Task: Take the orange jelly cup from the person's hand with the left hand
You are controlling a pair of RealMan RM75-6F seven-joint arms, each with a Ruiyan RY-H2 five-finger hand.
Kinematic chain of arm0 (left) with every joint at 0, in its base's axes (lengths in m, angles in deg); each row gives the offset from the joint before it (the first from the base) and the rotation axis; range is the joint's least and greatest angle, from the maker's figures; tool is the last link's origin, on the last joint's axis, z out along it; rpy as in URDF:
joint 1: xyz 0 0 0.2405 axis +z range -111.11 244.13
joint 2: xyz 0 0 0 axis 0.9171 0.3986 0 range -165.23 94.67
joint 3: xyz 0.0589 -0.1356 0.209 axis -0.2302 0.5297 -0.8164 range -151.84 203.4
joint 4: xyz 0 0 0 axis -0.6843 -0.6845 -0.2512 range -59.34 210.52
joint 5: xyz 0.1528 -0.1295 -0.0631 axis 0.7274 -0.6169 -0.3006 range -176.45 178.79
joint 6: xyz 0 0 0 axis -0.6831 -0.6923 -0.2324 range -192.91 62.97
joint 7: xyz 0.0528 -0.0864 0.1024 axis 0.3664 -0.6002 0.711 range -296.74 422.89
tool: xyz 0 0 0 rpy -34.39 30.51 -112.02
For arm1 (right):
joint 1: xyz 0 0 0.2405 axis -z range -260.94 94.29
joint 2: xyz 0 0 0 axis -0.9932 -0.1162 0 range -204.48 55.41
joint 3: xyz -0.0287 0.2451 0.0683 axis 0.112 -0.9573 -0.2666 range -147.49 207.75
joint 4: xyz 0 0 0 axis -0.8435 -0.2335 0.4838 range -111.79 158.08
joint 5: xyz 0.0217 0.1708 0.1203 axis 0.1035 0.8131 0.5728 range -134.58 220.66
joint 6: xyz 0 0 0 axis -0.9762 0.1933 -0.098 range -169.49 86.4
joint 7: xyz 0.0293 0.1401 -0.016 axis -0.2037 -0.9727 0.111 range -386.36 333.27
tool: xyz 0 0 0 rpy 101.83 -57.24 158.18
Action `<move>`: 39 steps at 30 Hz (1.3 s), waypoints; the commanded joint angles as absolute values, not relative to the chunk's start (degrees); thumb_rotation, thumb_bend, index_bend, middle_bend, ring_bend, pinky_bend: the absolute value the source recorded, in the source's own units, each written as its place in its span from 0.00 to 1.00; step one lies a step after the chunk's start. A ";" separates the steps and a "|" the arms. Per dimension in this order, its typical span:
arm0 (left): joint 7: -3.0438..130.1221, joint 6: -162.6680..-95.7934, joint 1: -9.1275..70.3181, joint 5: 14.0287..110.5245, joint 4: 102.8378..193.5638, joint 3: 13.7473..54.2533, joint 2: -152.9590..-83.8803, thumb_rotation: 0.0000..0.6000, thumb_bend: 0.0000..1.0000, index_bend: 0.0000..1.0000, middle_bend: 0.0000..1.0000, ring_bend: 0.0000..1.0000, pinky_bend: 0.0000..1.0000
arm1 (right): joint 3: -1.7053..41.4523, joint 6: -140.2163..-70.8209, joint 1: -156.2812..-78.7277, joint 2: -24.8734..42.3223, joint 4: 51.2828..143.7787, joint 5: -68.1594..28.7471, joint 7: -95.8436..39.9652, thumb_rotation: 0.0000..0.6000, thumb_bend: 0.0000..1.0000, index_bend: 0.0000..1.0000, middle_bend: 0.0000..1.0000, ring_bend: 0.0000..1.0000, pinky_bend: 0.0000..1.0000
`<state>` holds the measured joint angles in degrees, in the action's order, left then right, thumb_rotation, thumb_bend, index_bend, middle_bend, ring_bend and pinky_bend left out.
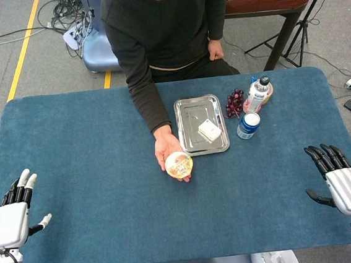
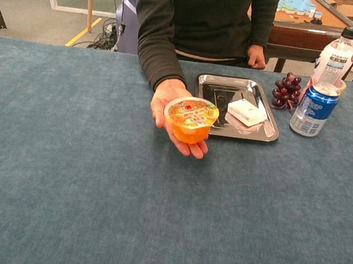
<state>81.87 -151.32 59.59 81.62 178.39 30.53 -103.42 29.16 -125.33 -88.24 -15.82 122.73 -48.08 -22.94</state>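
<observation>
The orange jelly cup (image 1: 179, 164) (image 2: 190, 119) rests on the person's open palm (image 1: 167, 151) (image 2: 169, 107), held out over the middle of the blue table. My left hand (image 1: 13, 212) lies at the table's near left corner, far from the cup, fingers spread and holding nothing. My right hand (image 1: 339, 176) lies at the near right edge, also with fingers apart and nothing in it. Neither hand shows in the chest view.
A metal tray (image 1: 190, 121) (image 2: 259, 136) with a small white packet (image 1: 209, 130) (image 2: 246, 112) lies right of the person's arm. Beyond it are dark grapes (image 1: 234, 103) (image 2: 285, 90), a blue can (image 1: 248, 125) (image 2: 313, 109) and a bottle (image 1: 258, 94) (image 2: 333, 61).
</observation>
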 commanded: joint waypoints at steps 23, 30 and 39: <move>69.19 -138.30 47.04 91.65 174.56 33.12 -99.82 1.00 0.17 0.00 0.00 0.00 0.13 | 28.28 -128.85 -86.83 -18.20 124.57 -48.33 -21.58 1.00 0.17 0.07 0.11 0.00 0.08; 58.15 -128.71 36.01 96.94 170.25 35.10 -100.03 1.00 0.17 0.00 0.00 0.00 0.09 | 28.35 -128.60 -86.64 -18.61 126.03 -47.93 -19.89 1.00 0.17 0.07 0.11 0.00 0.08; 50.36 -117.23 21.97 100.85 163.98 35.90 -103.79 1.00 0.17 0.00 0.00 0.00 0.08 | 28.41 -128.11 -86.39 -18.63 126.98 -46.98 -18.38 1.00 0.17 0.07 0.11 0.00 0.08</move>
<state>52.40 -120.26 25.29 99.41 166.07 35.60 -102.30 28.42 -128.12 -86.39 -18.64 126.97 -46.98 -18.39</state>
